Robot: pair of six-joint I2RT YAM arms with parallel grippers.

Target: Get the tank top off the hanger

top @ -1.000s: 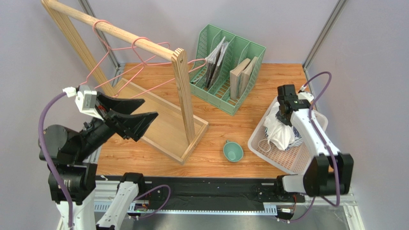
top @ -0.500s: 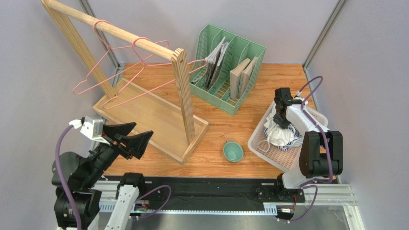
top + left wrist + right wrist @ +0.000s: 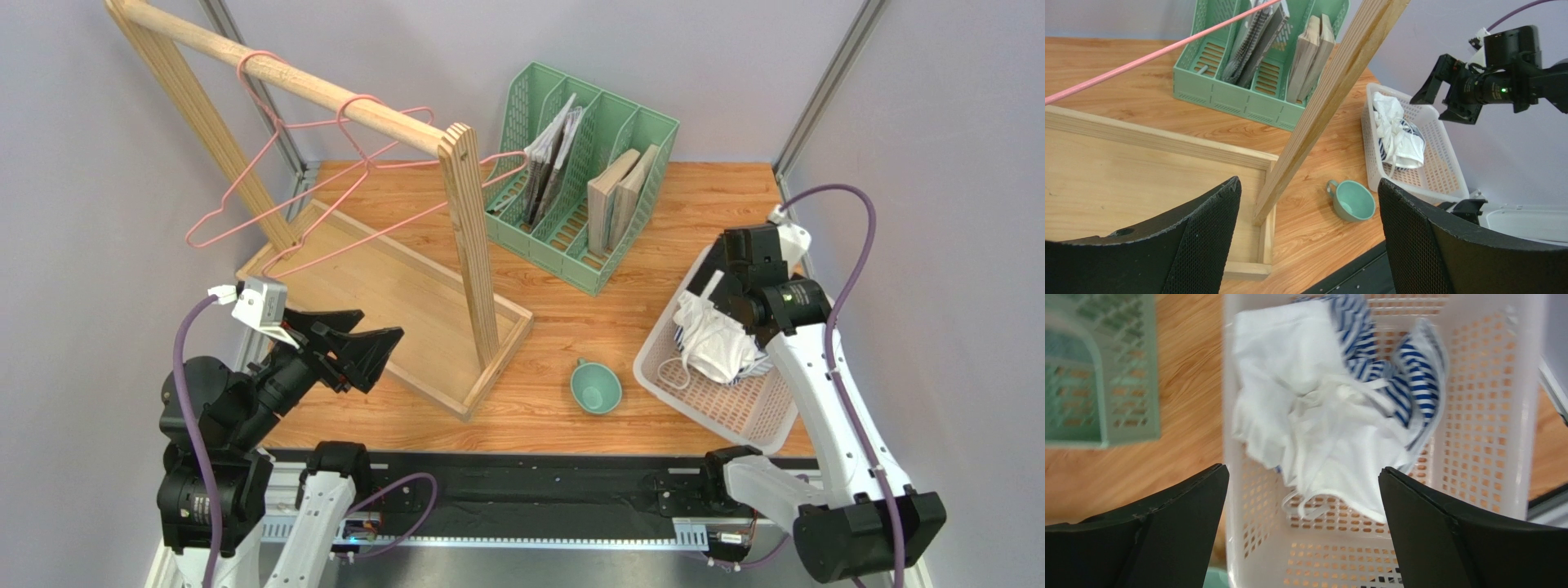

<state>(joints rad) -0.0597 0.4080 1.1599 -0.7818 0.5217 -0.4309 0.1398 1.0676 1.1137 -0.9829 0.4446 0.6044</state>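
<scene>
Right tool (image 3: 1303,478) wide open, empty — above tank top (image 3: 1315,435).

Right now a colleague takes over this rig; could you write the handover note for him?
Left claw: open, empty, beside the wooden rack.
Right claw: open, empty, above the white basket.
Tank top: crumpled in the basket with a striped garment.
Pink hangers: bare, hanging on the rack.
Done: tank top is off the hanger.
Left: apparently nothing but parking both arms.

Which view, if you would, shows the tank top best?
The right wrist view: the tank top lies large in mid-frame, crumpled in the basket. Top external and left wrist views show it only small.
</scene>
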